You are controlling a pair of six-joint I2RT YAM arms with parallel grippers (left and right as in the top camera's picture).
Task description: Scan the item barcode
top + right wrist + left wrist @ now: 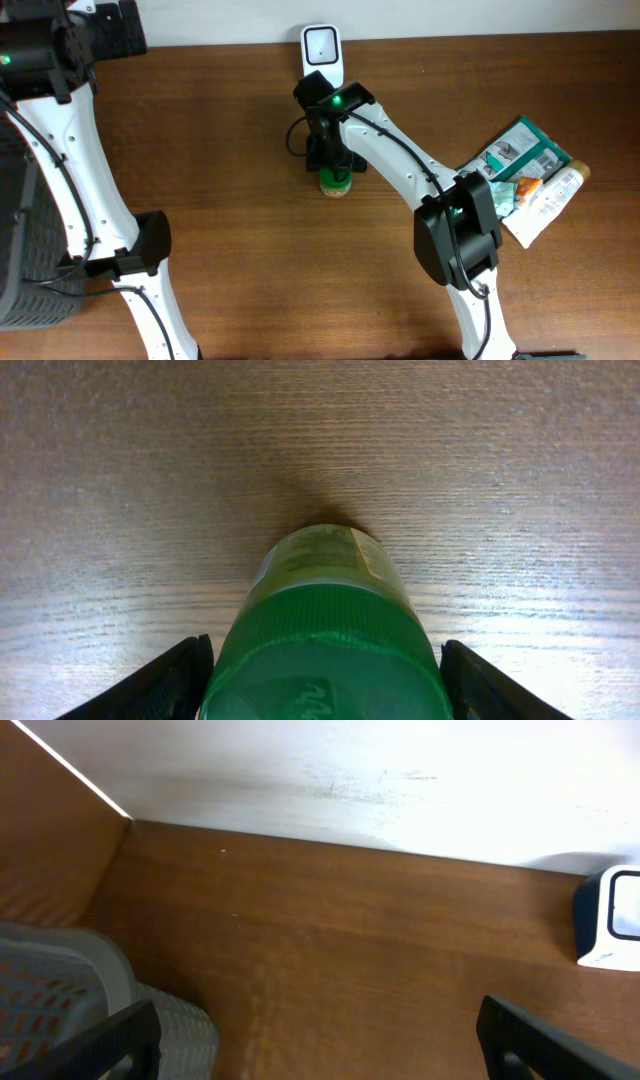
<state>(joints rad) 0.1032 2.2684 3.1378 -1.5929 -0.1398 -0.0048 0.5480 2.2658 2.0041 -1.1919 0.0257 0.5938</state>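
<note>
The item is a small jar with a green ribbed lid (325, 630) and a pale label, standing upright on the wooden table (220, 150) just in front of the white barcode scanner (322, 48). From overhead the jar (335, 184) shows under my right gripper (335, 166). In the right wrist view my right gripper (325, 644) straddles the lid, a black finger on each side with only slim gaps. No barcode shows. My left gripper (318, 1010) stands wide open and empty over bare table at the far left, with the scanner (612, 918) to its right.
A grey mesh basket (20, 250) sits at the table's left edge and shows beside my left finger (100, 990). Green and white packets (520, 155) and a white tube (550, 195) lie at the right. A white wall runs along the back.
</note>
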